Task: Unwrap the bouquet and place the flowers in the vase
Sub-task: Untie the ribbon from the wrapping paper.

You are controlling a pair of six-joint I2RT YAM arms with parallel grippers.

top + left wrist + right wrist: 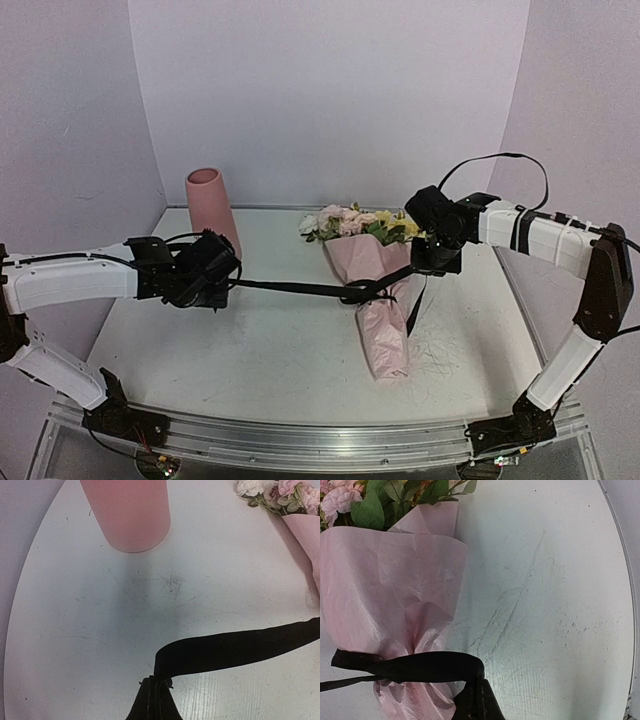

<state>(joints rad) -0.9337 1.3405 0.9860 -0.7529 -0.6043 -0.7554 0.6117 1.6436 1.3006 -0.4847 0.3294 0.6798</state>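
Note:
The bouquet [370, 290] lies mid-table in crinkled pink paper [380, 590], its pink, cream and yellow flowers [355, 222] pointing to the back. A black ribbon [290, 288] is tied round its waist. My left gripper [157, 681] is shut on one ribbon end [235, 647], pulled taut to the left. My right gripper [479, 680] is shut on the other ribbon end [425, 666], just right of the wrap. The tall pink vase [211, 205] stands upright at the back left, behind my left gripper [218, 272].
A loose ribbon tail [415, 305] hangs down beside the paper. The white table [250, 360] carries scratches and ends at a metal rail [320, 440] in front. Lilac walls close off the back and sides.

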